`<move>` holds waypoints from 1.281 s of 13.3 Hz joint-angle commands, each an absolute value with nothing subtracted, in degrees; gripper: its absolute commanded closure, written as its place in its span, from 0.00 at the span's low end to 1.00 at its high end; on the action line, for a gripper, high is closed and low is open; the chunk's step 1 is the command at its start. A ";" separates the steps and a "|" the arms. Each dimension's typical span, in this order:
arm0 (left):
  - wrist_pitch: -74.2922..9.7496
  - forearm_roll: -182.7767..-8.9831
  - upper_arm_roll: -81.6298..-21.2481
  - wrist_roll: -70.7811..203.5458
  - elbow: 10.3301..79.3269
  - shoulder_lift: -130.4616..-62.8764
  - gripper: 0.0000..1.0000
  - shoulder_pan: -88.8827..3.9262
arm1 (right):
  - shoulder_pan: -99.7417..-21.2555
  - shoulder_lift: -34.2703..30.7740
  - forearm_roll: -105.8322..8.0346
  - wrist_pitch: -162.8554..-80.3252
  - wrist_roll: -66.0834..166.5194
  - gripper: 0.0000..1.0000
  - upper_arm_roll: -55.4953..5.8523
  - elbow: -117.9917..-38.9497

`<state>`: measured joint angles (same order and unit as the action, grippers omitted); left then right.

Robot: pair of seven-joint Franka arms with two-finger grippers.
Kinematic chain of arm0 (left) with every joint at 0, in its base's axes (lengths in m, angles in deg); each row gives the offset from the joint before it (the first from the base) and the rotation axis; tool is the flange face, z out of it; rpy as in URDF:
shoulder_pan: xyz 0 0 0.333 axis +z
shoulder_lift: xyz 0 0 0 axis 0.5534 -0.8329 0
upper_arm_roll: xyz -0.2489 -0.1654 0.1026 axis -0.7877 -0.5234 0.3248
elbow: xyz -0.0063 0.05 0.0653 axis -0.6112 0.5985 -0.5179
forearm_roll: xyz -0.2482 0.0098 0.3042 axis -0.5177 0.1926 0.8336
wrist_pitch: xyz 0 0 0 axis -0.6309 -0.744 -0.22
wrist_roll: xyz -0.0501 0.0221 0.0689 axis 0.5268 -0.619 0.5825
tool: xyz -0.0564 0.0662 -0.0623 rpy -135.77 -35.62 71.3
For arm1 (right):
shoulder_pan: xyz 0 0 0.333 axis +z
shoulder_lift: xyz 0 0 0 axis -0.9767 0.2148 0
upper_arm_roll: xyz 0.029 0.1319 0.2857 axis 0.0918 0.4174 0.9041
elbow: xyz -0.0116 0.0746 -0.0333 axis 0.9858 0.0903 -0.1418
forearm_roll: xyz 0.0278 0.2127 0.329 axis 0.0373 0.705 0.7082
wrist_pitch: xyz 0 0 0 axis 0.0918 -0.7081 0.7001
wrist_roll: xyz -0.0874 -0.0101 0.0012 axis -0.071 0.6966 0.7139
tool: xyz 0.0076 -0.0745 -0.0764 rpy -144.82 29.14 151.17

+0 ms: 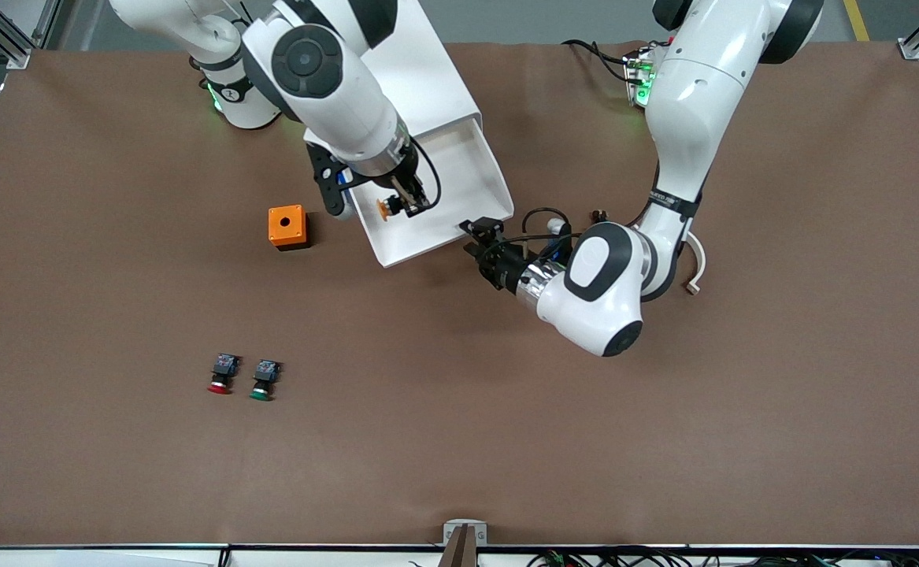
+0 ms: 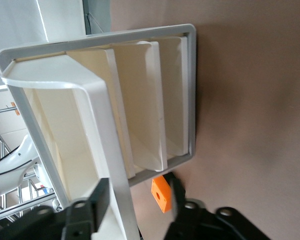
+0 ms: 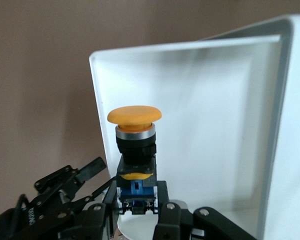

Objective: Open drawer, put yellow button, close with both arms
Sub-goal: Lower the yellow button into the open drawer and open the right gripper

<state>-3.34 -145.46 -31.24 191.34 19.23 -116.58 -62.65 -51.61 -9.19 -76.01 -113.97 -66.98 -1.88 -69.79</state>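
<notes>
— Red button (image 1: 221, 376) and green button (image 1: 264, 380) lie nearest; the yellow button (image 1: 387, 207)?
— Pinched in the right gripper (image 1: 405, 201) over the open drawer (image 1: 471, 185).
— Left gripper (image 1: 481, 242)?
— Fingers spread astride the drawer's front edge.

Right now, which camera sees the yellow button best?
The right wrist view: the yellow button stands near its middle, pinched in the right gripper. The front view shows it tiny over the drawer; the left wrist view misses it.
</notes>
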 commanded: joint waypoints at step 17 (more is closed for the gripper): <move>-6.69 -111.09 -21.86 117.98 17.27 -106.56 0.00 -62.78 | -55.61 -7.63 -85.56 -115.59 -63.75 0.00 -2.32 -65.77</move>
